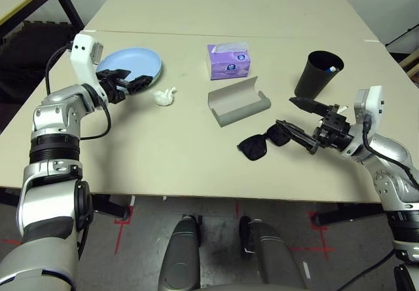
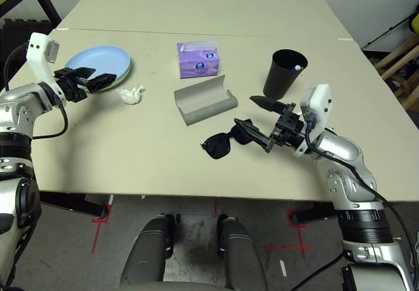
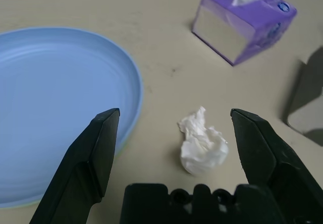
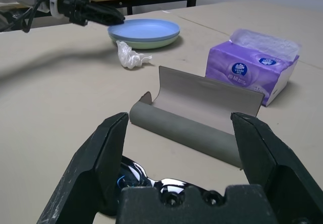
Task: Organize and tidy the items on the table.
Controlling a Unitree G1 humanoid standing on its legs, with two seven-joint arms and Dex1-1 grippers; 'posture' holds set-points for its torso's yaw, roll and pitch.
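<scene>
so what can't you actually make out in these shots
- Inside of the black cup: its wall hides all but a white tip at the rim, head views.
- Pale green plate under the blue plate: just an edge shows, right wrist view.
- Sunglasses: cut off behind the right gripper in its wrist view.
- Glasses case: cut by the edge, left wrist view.

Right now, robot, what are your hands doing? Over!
Left gripper open, over plate's edge, crumpled tissue just ahead. Right gripper open, sunglasses close below. Glasses case lies open. Nothing blocking.
</scene>
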